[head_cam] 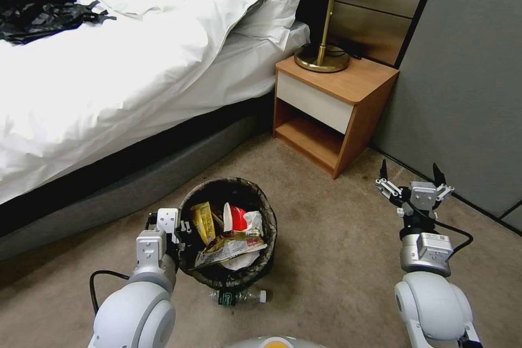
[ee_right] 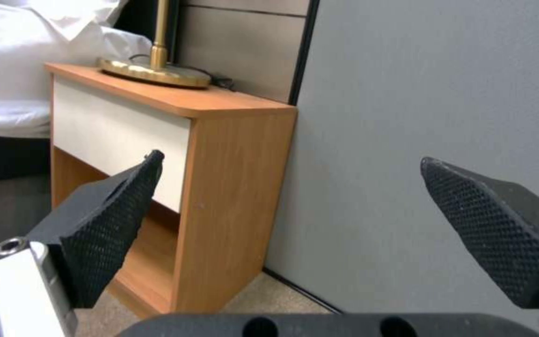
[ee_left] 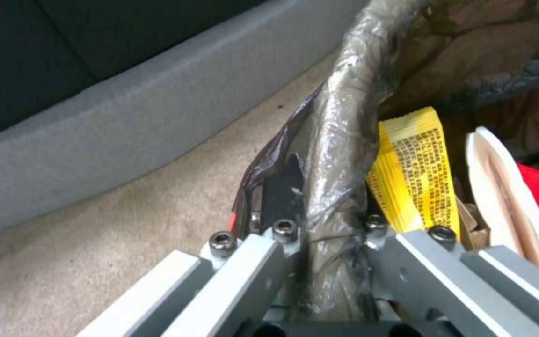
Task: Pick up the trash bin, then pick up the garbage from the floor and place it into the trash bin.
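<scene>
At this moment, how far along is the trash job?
Done: the trash bin holds several garbage pieces. In hand: the left hand is shut on the bin's bagged rim. Left: a small bottle lies on the carpet beside the bin; the right hand hangs open, empty.

Beige carpet (head_cam: pixel 337 239) spreading underfoot, white-sheeted bed (head_cam: pixel 109 81) lying on a grey base, wooden nightstand (head_cam: pixel 334 114) carrying a brass lamp (head_cam: pixel 326 22), grey wall (head_cam: pixel 467 76) standing alongside.

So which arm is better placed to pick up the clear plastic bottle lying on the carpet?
The right gripper: it is open and empty, while the left gripper is clamped on the bag-lined trash bin's rim. The bottle lies just below the bin.
</scene>
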